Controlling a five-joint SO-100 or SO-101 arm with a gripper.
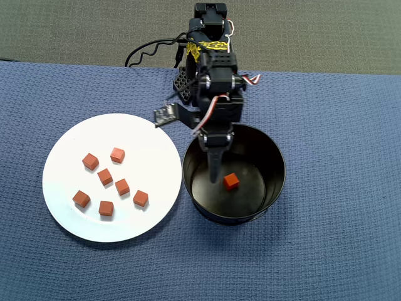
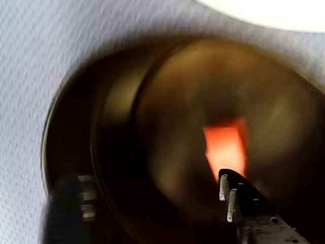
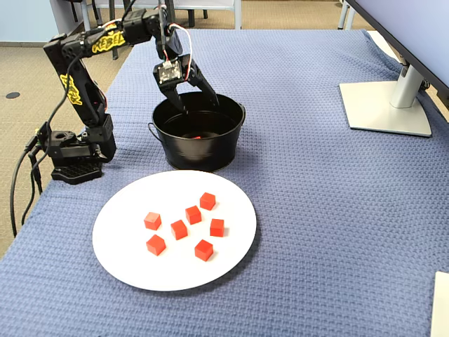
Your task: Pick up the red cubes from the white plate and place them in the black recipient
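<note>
A black pot [image 1: 250, 135] stands on a blue woven cloth [image 1: 338, 188], just to the right of a white plate [image 1: 69, 150] in the overhead view, their rims almost touching; one red cube [image 1: 231, 181] lies on the pot's glossy floor, right of centre in that view; seven more red cubes [image 1: 105, 177] sit loosely scattered on the plate, none touching another, four in an upper cluster and three along the lower edge of the group; the black arm [image 3: 77, 77] rises from its base [image 3: 74, 158] on the cloth beside the pot and bends over the rim, so that the gripper [image 1: 215, 164] reaches down into the pot from above; in the fixed view its two fingers [image 3: 205, 90] stand spread apart with nothing between them, so the jaws are open and empty; the wrist view is blurred, yet it shows the cube [image 2: 226, 148] as an orange smear on the pot's floor just beyond one fingertip [image 2: 227, 189], apart from it; in the fixed view a grey monitor stand [image 3: 386, 105] rests on the cloth well to the right of the pot; cables [image 1: 150, 50] trail from the arm's base off the cloth's left edge in that view.
</note>
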